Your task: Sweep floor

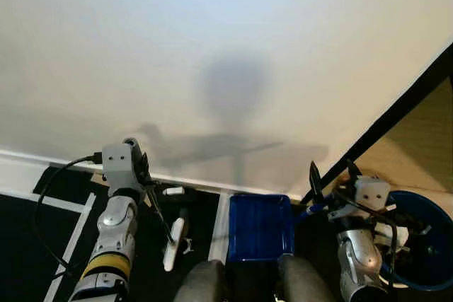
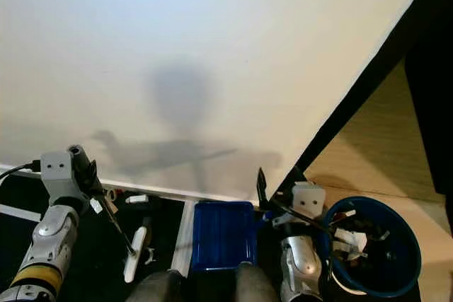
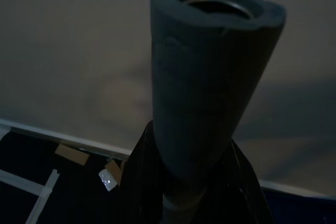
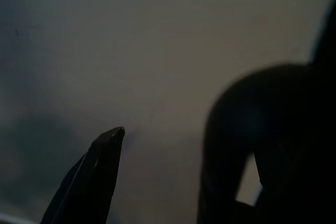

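Item: sweeping set, recorded facing a pale wall point(image 1: 226, 40) at close range, the robot's own shadow cast on it. Left gripper point(image 1: 144, 175) stood low on the left, its black fingers pressed around a dark foam-covered broom handle point(image 3: 210, 77); the thin shaft ran down from it to a white brush head point(image 1: 174, 243) resting on the dark floor point(image 1: 28, 245) just short of the white skirting board point(image 1: 42, 157). Small scraps of litter point(image 3: 107, 176), brown and white, lay on the floor by the skirting, near the brush. Blue dustpan point(image 1: 260, 227) lay flat between the two arms, its far edge close to the wall, a little apart from the brush. Right gripper point(image 1: 331, 175) was held up beside the dustpan with its two fingers spread and nothing between them. Blue bucket point(image 1: 432, 245), holding assorted rubbish, sat at the far right beside that arm, next to a dark strip that bordered a wooden floor point(image 1: 417, 139). Risks, as judged: the wall was very near, so a forward stroke could knock the handle or wrist against it; a stroke angled badly could push the scraps along the skirting rather than into the dustpan; the unheld dustpan could slide when the brush met it; the right arm could catch the bucket rim.
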Robot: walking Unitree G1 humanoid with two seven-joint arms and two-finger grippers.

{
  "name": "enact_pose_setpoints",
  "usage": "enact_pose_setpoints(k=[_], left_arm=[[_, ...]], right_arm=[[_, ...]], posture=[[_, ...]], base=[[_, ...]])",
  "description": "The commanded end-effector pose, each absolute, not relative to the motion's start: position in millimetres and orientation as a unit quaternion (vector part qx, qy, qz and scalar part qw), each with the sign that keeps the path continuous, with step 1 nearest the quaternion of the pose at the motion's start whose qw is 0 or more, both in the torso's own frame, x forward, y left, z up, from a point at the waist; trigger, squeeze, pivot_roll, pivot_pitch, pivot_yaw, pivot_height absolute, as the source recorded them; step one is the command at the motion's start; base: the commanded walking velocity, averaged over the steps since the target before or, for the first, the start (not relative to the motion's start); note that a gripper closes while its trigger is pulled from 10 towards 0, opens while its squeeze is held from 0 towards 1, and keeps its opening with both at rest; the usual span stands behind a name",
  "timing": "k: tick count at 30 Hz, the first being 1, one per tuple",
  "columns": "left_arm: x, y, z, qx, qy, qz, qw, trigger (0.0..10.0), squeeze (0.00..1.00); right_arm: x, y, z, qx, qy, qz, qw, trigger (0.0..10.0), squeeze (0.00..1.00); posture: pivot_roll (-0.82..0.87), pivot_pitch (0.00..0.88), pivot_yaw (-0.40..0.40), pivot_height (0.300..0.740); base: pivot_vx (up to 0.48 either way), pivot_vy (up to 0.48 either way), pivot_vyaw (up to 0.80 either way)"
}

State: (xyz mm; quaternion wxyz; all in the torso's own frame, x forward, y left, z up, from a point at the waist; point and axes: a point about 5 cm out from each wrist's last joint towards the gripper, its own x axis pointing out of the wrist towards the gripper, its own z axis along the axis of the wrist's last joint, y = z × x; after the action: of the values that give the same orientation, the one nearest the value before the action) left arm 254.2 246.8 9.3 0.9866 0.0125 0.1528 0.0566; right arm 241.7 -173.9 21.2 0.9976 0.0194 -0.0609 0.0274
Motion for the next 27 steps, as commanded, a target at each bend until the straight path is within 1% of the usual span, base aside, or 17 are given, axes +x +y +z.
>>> enact_pose_setpoints(k=[1,3,4,9,10,14,24,25,26,27], left_arm=[[215.2,250.5,-32.7,-0.004,0.280,0.073,0.957,10.0,0.00],[215.5,251.6,-31.8,-0.005,0.277,0.076,0.958,10.0,0.00],[215.1,251.9,-32.6,-0.003,0.282,0.076,0.956,10.0,0.00],[215.0,252.2,-33.4,0.000,0.286,0.075,0.955,10.0,0.00],[217.8,252.2,-31.0,-0.015,0.275,0.089,0.957,10.0,0.00],[218.7,251.7,-30.5,-0.019,0.273,0.092,0.957,10.0,0.00],[212.9,251.9,-33.5,-0.021,0.273,0.100,0.957,10.0,0.00],[212.4,251.7,-33.8,-0.021,0.272,0.100,0.957,10.0,0.00],[212.8,251.5,-33.6,-0.023,0.272,0.102,0.957,10.0,0.00],[212.8,251.5,-33.6,-0.023,0.272,0.102,0.957,10.0,0.00]], right_arm=[[249.5,-169.6,18.7,0.023,-0.034,0.049,0.998,10.0,0.00],[253.4,-168.4,20.2,0.024,-0.031,0.056,0.998,10.0,0.00],[256.5,-168.2,20.0,0.021,-0.022,0.059,0.998,10.0,0.00],[259.9,-168.7,19.9,0.015,-0.012,0.059,0.998,10.0,0.00],[261.7,-175.4,19.3,0.014,-0.003,0.043,0.999,10.0,0.00],[261.7,-178.5,17.7,0.010,0.005,0.037,0.999,10.0,0.00],[255.8,-177.3,16.5,-0.001,-0.001,0.050,0.999,10.0,0.00],[255.3,-176.0,17.1,0.001,-0.005,0.056,0.998,7.3,0.00],[255.6,-175.0,18.2,0.003,-0.009,0.062,0.998,1.7,0.00],[255.6,-175.0,18.2,0.003,-0.009,0.062,0.998,1.7,0.00]], posture=[[0.10,0.144,-0.016,0.740],[0.11,0.146,-0.020,0.740],[0.11,0.166,-0.028,0.740],[0.10,0.157,-0.031,0.740],[0.10,0.148,-0.038,0.740],[0.10,0.158,-0.040,0.740],[0.09,0.130,-0.040,0.740],[0.09,0.130,-0.040,0.740],[0.09,0.123,-0.042,0.740],[0.09,0.123,-0.042,0.740]], base=[[0.000,0.000,0.00],[0.000,0.000,0.00],[0.000,0.000,0.00],[0.000,0.000,0.00],[0.000,0.000,0.00],[0.000,0.000,0.00],[0.000,0.000,0.00],[0.000,0.000,0.00],[0.000,0.000,0.00],[0.000,0.000,0.00]])
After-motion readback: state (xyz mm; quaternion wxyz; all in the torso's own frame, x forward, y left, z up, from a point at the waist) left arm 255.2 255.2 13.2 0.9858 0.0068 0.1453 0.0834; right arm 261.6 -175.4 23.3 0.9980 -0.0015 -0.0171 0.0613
